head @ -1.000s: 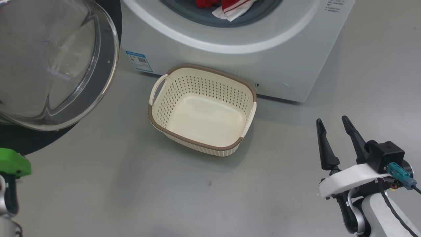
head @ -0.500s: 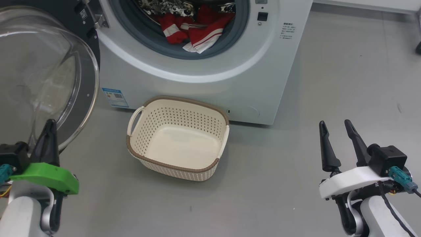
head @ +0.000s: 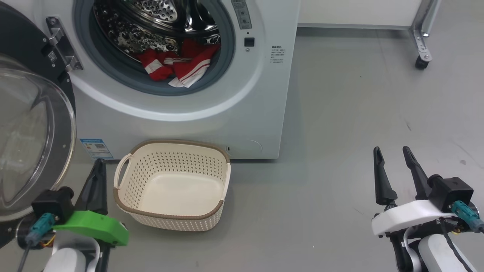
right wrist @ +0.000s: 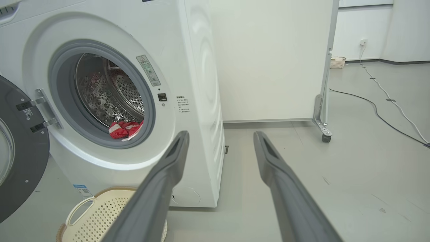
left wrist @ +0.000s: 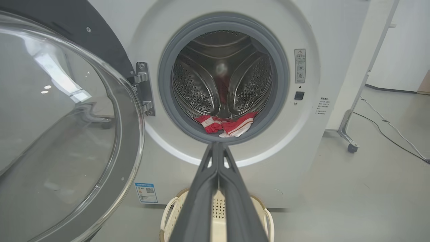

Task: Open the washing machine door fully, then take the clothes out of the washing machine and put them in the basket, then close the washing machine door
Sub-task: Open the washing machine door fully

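Note:
The white washing machine (head: pixel 261 94) (left wrist: pixel 302 141) (right wrist: pixel 198 84) stands with its round glass door (head: pixel 34 132) (left wrist: pixel 60 134) (right wrist: pixel 20 151) swung wide to the left. Red clothes (head: pixel 177 68) (left wrist: pixel 226 124) (right wrist: pixel 124 129) with white stripes lie at the front lip of the steel drum. An empty cream basket (head: pixel 172 185) (left wrist: pixel 168 215) (right wrist: pixel 90 215) sits on the floor under the opening. My left gripper (head: pixel 99 164) (left wrist: pixel 217 146) is shut and holds nothing, just left of the basket. My right gripper (head: pixel 391 151) (right wrist: pixel 220 136) is open and empty, well right of the machine.
Grey floor spreads to the right of the machine. A white panel on a castor leg (head: pixel 419 62) (right wrist: pixel 324 134) (left wrist: pixel 351 148) stands behind it. Cables (right wrist: pixel 386 101) (left wrist: pixel 389 131) run over the floor at the far right.
The head camera has tilted up and swung, so the drum opening and clothes now show fully and the basket sits lower left. The left gripper has come into view beside the basket.

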Available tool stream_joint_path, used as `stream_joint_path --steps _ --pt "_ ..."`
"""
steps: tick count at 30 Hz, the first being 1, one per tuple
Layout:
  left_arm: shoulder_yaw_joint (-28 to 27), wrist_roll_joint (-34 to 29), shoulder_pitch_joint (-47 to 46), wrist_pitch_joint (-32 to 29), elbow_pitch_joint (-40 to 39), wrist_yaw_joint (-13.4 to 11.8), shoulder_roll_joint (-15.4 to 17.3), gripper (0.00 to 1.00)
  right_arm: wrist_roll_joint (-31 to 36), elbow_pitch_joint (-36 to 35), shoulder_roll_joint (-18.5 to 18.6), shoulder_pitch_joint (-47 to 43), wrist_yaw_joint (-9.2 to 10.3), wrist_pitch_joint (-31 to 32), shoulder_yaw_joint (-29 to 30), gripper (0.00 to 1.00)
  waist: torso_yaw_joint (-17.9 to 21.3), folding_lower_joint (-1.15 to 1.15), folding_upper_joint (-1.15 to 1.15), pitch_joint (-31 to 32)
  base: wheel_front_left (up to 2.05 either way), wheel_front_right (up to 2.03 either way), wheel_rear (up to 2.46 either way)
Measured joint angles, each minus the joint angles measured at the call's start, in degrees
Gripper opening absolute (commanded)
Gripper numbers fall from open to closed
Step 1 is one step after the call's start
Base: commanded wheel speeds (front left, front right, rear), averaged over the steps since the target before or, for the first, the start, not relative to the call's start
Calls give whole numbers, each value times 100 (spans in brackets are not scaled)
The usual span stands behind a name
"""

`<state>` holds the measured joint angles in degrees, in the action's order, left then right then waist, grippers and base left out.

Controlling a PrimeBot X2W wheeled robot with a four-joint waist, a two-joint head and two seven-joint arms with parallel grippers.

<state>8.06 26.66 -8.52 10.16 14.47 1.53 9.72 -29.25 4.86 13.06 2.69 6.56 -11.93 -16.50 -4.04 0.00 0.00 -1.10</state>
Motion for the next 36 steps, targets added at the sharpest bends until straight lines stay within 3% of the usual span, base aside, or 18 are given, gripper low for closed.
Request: stream_joint_path --steps 7,8,10,11,12,36 --pt "199 -4 162 9 -209 -23 -181 0 0 -110 36 -162 8 -13 102 100 173 0 0 88 0 0 0" --pt "203 -4 187 9 -219 -24 -189 10 0 -123 35 -180 7 -26 102 100 178 0 0 87 0 0 0" --pt "208 -4 243 37 -247 -33 -194 52 1 -141 35 -202 8 -26 102 100 181 0 0 79 0 0 0" --pt "205 -4 272 70 -269 -57 -203 95 1 -145 36 -202 8 -26 102 100 181 0 0 74 0 0 0" --pt "207 -4 292 77 -291 -70 -210 100 2 -152 36 -202 8 -26 102 100 180 0 0 70 0 0 0" --pt "315 -65 545 109 -494 -135 -255 100 364 -221 242 -229 9 -11 -119 100 127 0 0 59 0 0 0"
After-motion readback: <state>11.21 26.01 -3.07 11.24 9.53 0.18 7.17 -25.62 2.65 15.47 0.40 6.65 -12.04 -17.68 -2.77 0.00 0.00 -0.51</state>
